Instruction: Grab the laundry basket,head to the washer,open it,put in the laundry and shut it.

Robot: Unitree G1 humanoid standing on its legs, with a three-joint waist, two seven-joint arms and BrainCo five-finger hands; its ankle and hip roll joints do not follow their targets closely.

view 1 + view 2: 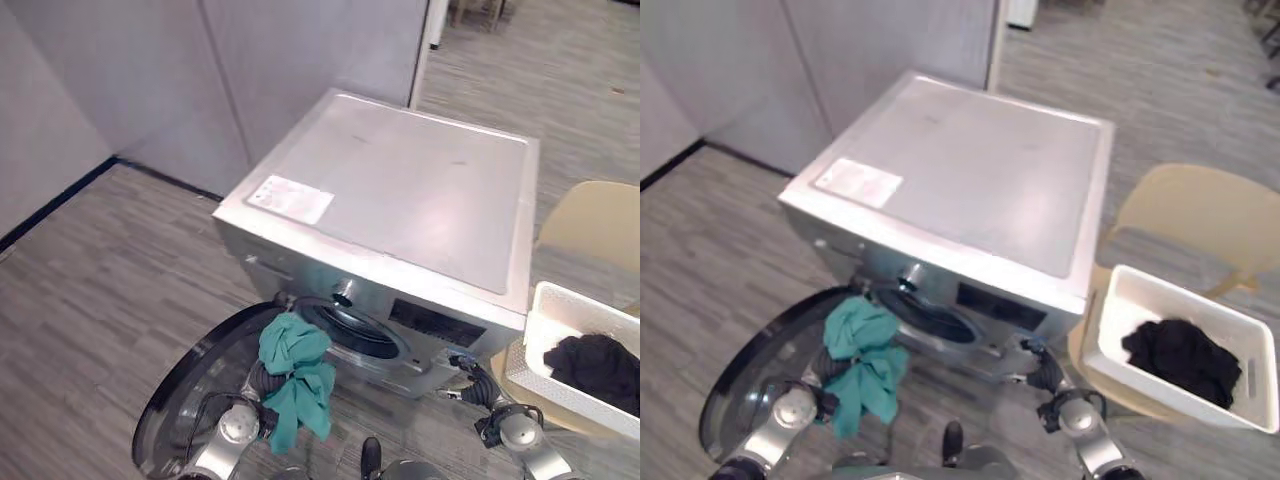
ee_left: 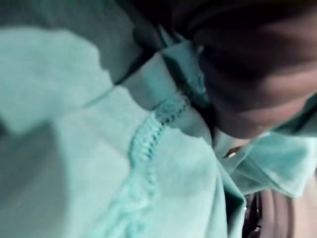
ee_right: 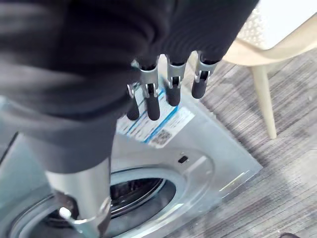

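Note:
The silver washer (image 1: 400, 190) stands with its round glass door (image 1: 185, 400) swung out to my left and the drum opening (image 1: 355, 335) exposed. My left hand (image 1: 262, 380) is just before that opening, shut on a teal garment (image 1: 295, 375) that bunches over it and hangs down; the same teal cloth (image 2: 99, 148) covers the left wrist view. My right hand (image 3: 173, 91) hangs open with straight fingers, holding nothing, by the washer's lower right front (image 1: 1040, 372). The white laundry basket (image 1: 1120, 300) sits to the right with dark clothes (image 1: 1180, 355) in it.
The basket rests on a beige chair (image 1: 595, 225) right of the washer; a chair leg (image 3: 262, 94) stands on the grey wood floor. Grey partition walls (image 1: 150, 80) rise behind and left of the machine.

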